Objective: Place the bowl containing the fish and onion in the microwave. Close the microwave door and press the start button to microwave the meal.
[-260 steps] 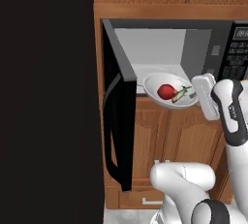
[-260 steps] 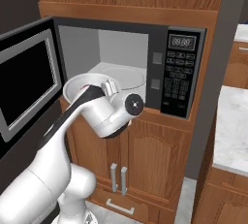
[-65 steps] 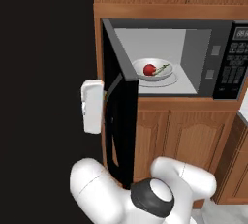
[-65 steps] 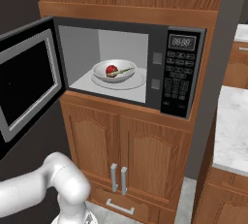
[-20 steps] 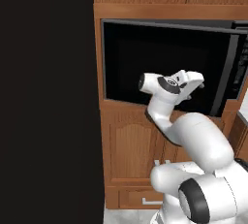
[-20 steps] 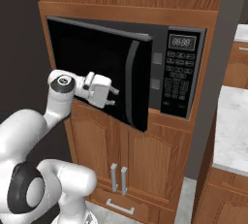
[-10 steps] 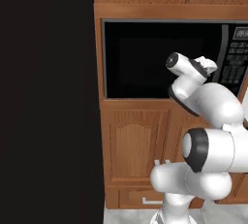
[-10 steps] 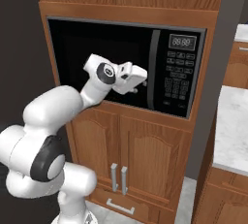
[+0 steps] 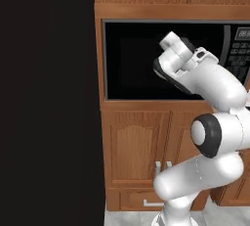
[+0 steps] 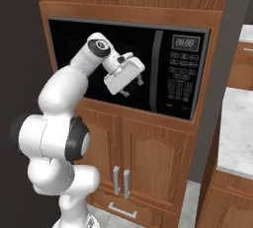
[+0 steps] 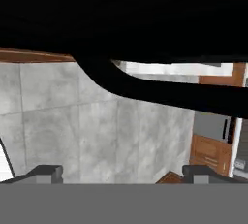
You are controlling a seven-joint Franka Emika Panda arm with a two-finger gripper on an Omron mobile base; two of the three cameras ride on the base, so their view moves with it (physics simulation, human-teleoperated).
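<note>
The microwave (image 10: 128,69) sat in the wooden cabinet, its door (image 10: 104,61) shut flush, its handle (image 10: 154,71) beside the keypad (image 10: 180,81). The gripper (image 10: 132,85) hung just in front of the dark window, left of the handle, touching nothing. Its jaws stood wide apart and empty. In the hand view the handle crossed as a curved black bar above grey floor (image 11: 97,131).

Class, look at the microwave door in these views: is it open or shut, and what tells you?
Shut. The microwave door lies flush with the keypad strip, its dark window covering the whole cavity.
</note>
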